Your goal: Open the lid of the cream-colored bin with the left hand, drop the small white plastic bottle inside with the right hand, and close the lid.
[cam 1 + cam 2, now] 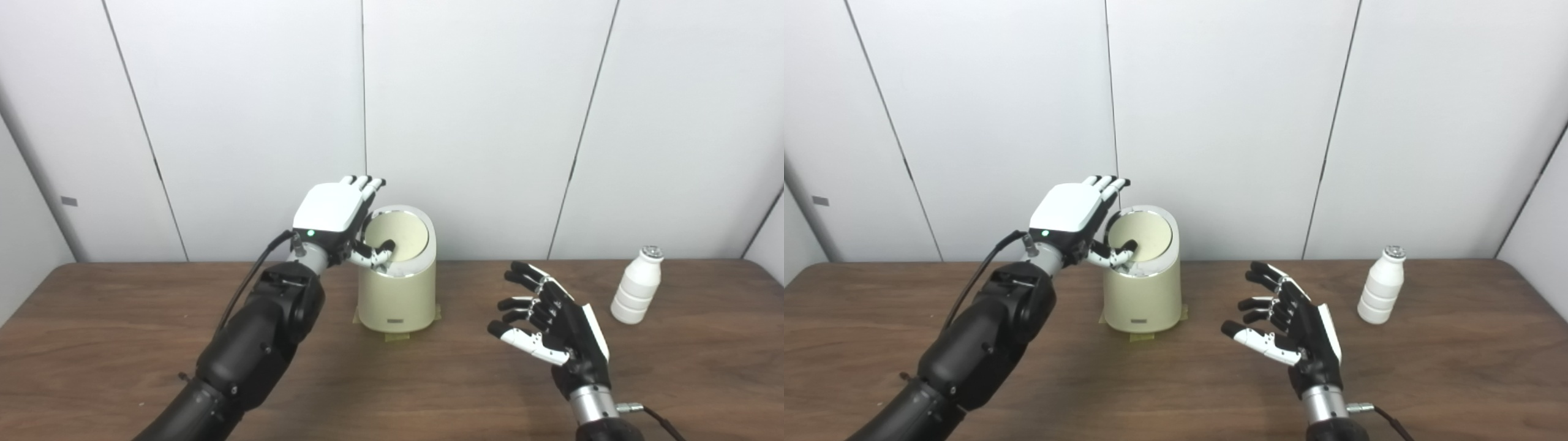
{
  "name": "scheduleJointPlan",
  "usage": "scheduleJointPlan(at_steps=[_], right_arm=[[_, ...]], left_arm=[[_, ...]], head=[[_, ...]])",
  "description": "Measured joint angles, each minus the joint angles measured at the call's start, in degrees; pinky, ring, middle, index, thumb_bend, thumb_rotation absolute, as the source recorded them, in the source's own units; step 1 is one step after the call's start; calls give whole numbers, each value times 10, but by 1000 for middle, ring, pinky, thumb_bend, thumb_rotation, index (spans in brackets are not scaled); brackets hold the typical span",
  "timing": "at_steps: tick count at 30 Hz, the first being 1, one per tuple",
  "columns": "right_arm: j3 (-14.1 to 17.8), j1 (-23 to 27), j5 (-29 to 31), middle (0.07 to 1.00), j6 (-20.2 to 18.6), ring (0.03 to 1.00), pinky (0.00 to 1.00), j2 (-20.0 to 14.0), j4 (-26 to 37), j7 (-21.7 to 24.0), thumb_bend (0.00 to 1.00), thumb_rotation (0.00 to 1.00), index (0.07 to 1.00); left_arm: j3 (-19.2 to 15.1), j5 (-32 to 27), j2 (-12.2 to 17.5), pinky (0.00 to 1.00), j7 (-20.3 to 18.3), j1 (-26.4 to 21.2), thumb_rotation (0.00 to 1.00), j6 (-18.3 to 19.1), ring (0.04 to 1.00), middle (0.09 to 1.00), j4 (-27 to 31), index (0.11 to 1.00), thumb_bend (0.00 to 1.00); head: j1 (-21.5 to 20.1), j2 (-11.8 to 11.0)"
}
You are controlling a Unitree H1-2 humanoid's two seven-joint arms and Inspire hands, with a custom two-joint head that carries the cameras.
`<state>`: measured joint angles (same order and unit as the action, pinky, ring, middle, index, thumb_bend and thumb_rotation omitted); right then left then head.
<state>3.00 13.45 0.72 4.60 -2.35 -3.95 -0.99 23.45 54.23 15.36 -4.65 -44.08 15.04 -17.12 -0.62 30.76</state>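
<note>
The cream-colored bin [397,294] stands upright toward the back of the wooden desk [122,343], close to the white panelled wall [478,122], with strips of yellowish tape [397,335] showing under its base. Its round lid [398,236] sits tilted in the slanted top, ringed by a bright metal rim. The left hand [334,214] is raised at the bin's upper left edge, its white back facing up; its fingers [367,182] extend straight past the rim on the far side, while the thumb curls in and touches the lower left part of the lid. The hand is spread and grips nothing, and the lid has not yet tipped inward under the thumb. The right hand [1295,331] hovers above the desk to the right of the bin and well apart from it, palm turned toward the bin, its fingers [1268,288] partly curled, holding nothing. The small white plastic bottle [1380,285] stands upright on the desk beyond and to the right of those fingers, clear of them, with its ribbed body and silvery cap plainly in sight.
</note>
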Motion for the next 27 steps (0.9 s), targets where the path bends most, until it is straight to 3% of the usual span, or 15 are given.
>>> scheduleJointPlan(at_steps=[2, 7, 18, 22, 27], right_arm=[[0, 1, 0, 773, 0, 575, 484, 0, -3, 0, 742, 207, 773], [0, 1, 1, 774, 0, 566, 480, 0, -5, 0, 721, 189, 774], [-2, 2, 0, 770, -8, 569, 461, 2, 1, -1, 708, 185, 773], [-1, 2, 0, 770, -8, 561, 461, 2, 0, -1, 701, 175, 775], [0, 2, 0, 774, -7, 576, 469, 1, -2, -1, 716, 203, 778]], left_arm=[[-31, -14, -6, 699, 35, 8, 216, -4, 831, 871, 10, 880, 736], [-83, -40, -12, 577, 117, 14, 240, -27, 773, 843, 33, 835, 695], [-113, -83, -22, 595, 141, 33, 294, -39, 771, 825, 58, 821, 649], [-172, -168, -42, 643, 150, 60, 241, -63, 775, 799, 72, 790, 624], [-249, -345, -73, 594, 106, 129, 204, -64, 729, 764, 149, 772, 608]], head=[[1, 0], [4, 1], [2, 0], [1, -1], [3, -2]])
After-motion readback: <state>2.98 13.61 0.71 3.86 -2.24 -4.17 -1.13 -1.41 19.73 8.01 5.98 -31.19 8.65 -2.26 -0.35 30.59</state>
